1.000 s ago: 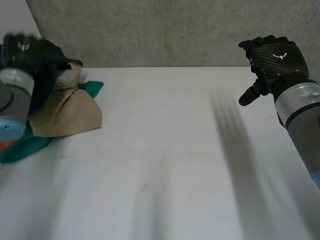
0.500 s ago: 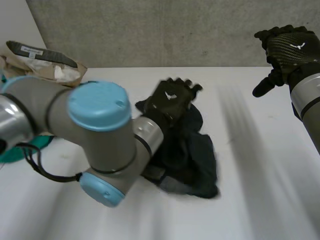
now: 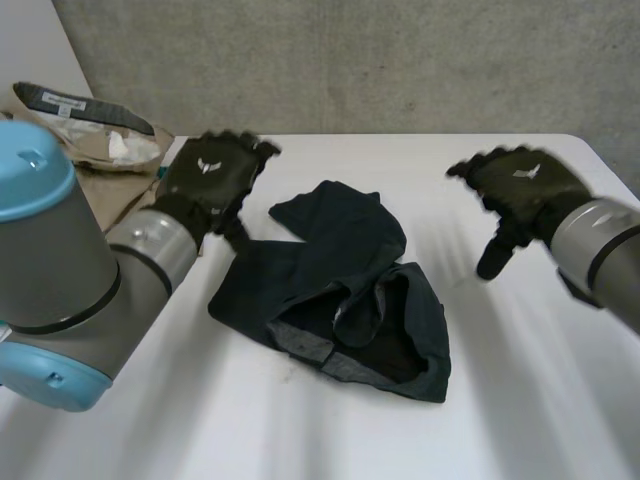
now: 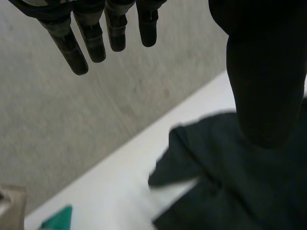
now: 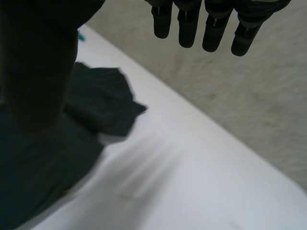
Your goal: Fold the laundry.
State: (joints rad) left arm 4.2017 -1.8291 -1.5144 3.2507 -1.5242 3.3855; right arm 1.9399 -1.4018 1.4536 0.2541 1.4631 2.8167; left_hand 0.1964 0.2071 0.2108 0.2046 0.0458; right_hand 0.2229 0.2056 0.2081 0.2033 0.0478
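A dark, crumpled garment [image 3: 345, 295] lies in a heap on the middle of the white table [image 3: 330, 430], its grey inner lining showing at the near side. My left hand [image 3: 212, 180] hovers open just off the garment's far left corner, holding nothing; its fingers are straight and only the thumb [image 4: 266, 81] hangs above the dark cloth [image 4: 230, 187]. My right hand [image 3: 520, 195] floats open to the right of the garment, apart from it. Its fingers [image 5: 211, 24] are straight above the table, and the cloth [image 5: 57, 143] lies to the left of the thumb [image 5: 38, 62].
A pile of other laundry sits at the table's far left: a tan piece [image 3: 110, 170], a white and grey item [image 3: 85, 125] on it, and a scrap of green cloth [image 4: 56, 219]. A grey wall [image 3: 350, 60] runs behind the table. Bare table surface lies at the front and right.
My left hand has dropped the dark garment on the middle of the table, opened, and drawn back to the left. My right hand has come down toward the garment.
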